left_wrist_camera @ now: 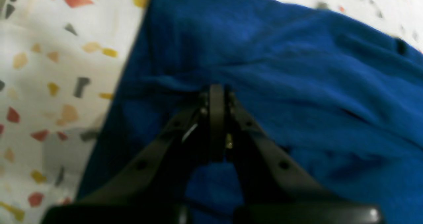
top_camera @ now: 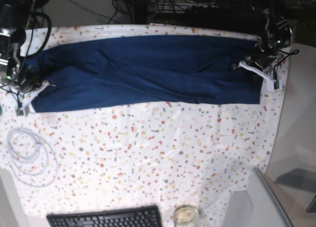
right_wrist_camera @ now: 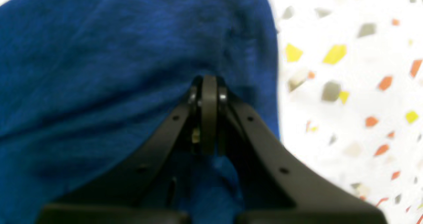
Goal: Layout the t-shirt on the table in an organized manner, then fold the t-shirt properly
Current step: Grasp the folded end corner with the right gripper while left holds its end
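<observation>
Navy t-shirt (top_camera: 148,69) stretched along the table's (top_camera: 163,153) far edge, partly folded, we judge.
At that edge's left end our right gripper (right_wrist_camera: 209,85) pinches cloth, jaws pressed together; at its right end our left gripper (left_wrist_camera: 216,93) pinches likewise. We judge further folds remain.
</observation>
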